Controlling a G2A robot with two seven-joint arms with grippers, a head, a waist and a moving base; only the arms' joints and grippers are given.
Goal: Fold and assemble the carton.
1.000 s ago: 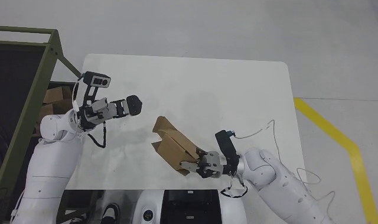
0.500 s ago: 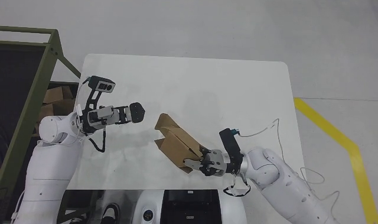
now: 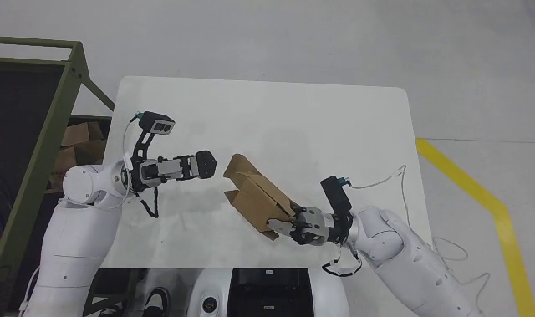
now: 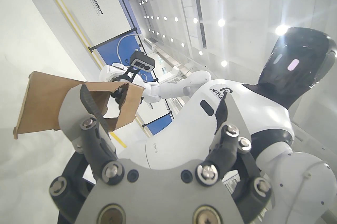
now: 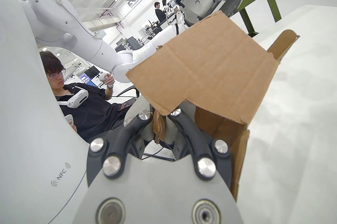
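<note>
While tight on the carton, right claw; left claw agape.

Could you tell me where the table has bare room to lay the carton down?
The table is bare across its far half, beyond the carton. Crowded: the near middle, where the right tool grips the carton and the open left tool hovers beside it.

White table, grey floor, yellow line, green rack
</note>
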